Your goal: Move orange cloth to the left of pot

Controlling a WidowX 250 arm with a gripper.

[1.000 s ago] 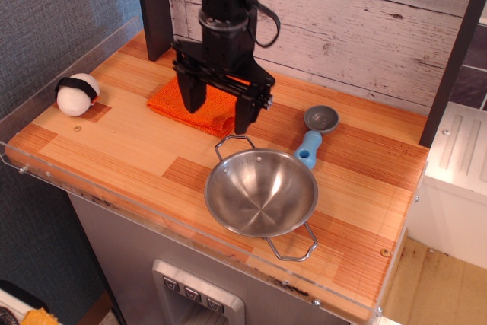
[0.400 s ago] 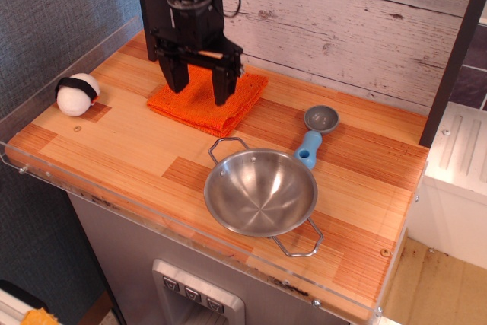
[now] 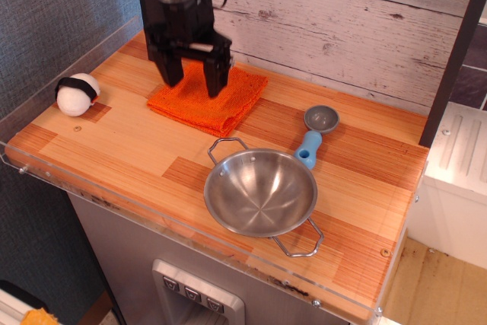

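The orange cloth [image 3: 217, 104] lies folded flat on the wooden table, at the back, up and left of the pot. The pot [image 3: 260, 191] is a shiny steel bowl with two wire loop handles, standing near the front edge. My black gripper [image 3: 192, 81] hangs over the left half of the cloth, fingers pointing down and spread apart with nothing between them. Its fingertips are at or just above the cloth; I cannot tell if they touch it.
A grey scoop with a blue handle [image 3: 314, 133] lies just right of the cloth, behind the pot. A white ball with a black band [image 3: 77, 94] sits at the far left. A clear rim [image 3: 114, 197] runs along the table's front and left edges. A plank wall stands behind.
My gripper has moved left and back, from the cloth's right edge near the pot to over its left half. The cloth, pot and scoop have stayed in place.
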